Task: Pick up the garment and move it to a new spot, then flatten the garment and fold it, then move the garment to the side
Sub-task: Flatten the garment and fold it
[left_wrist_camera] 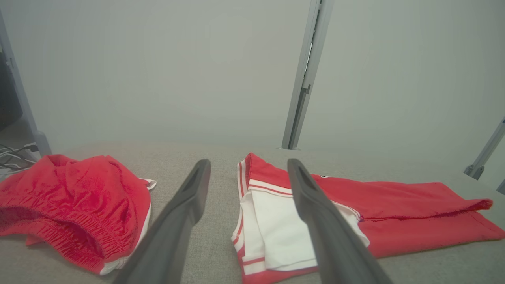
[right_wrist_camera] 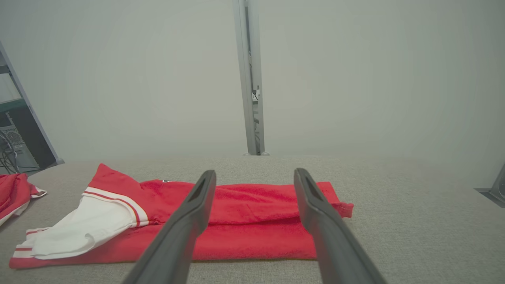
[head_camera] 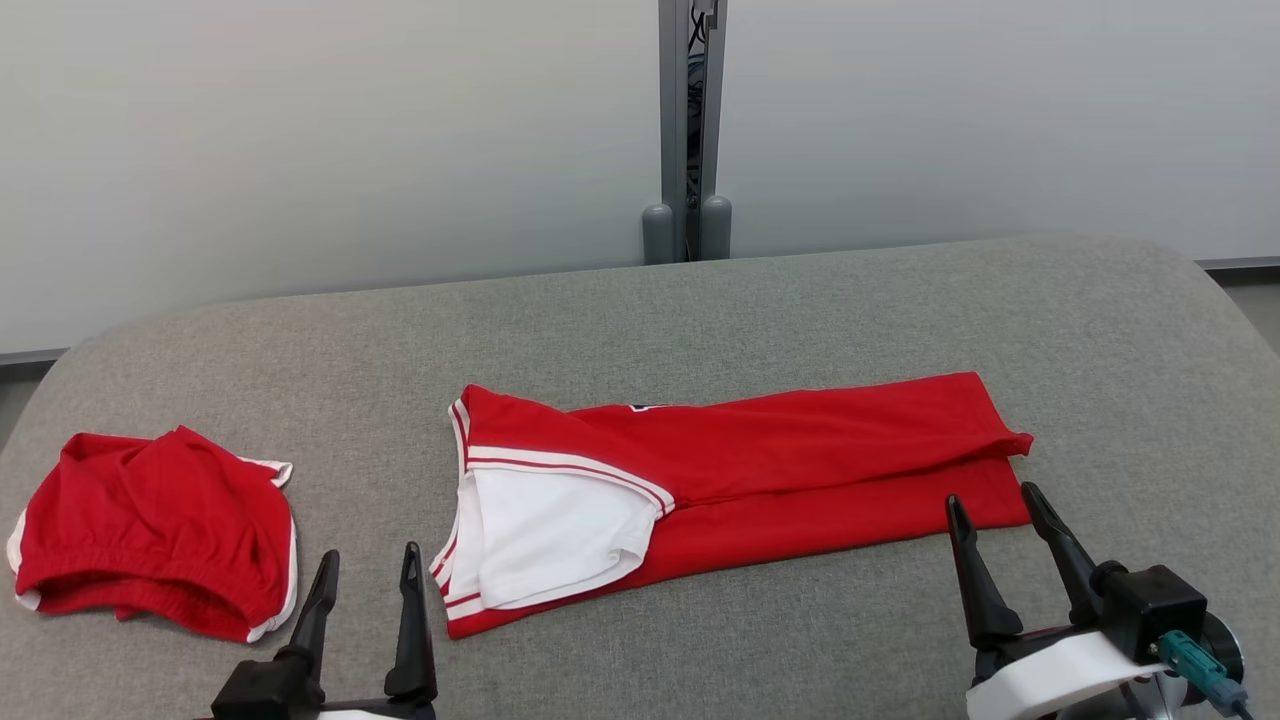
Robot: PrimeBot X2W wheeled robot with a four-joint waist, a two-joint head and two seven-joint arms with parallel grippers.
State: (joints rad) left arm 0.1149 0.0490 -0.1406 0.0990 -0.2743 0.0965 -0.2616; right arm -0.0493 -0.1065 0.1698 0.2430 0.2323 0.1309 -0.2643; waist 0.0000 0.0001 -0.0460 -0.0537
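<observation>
Garment (head_camera: 800, 460), a red jersey with a white sleeve edged in red and white stripes, lies folded into a long narrow band across the middle of the grey fabric-covered table (head_camera: 700, 320). Its sleeve end points toward the robot's left and its plain hem end toward the right. The upper layer is folded over lengthwise, so a strip of the lower layer shows along the near edge. A second red piece, shorts (head_camera: 150, 530) with an elastic waistband and white trim, sits crumpled well apart at the table's left. The left end effector (head_camera: 369, 553) is at the near edge between the shorts and the sleeve, fingers spread apart and holding nothing. The right end effector (head_camera: 992, 495) is at the near right corner of the garment, fingers likewise spread and empty, their tips held well above the table, not touching the cloth. A pale wall with a grey upright post (head_camera: 688, 130) stands behind the table.
</observation>
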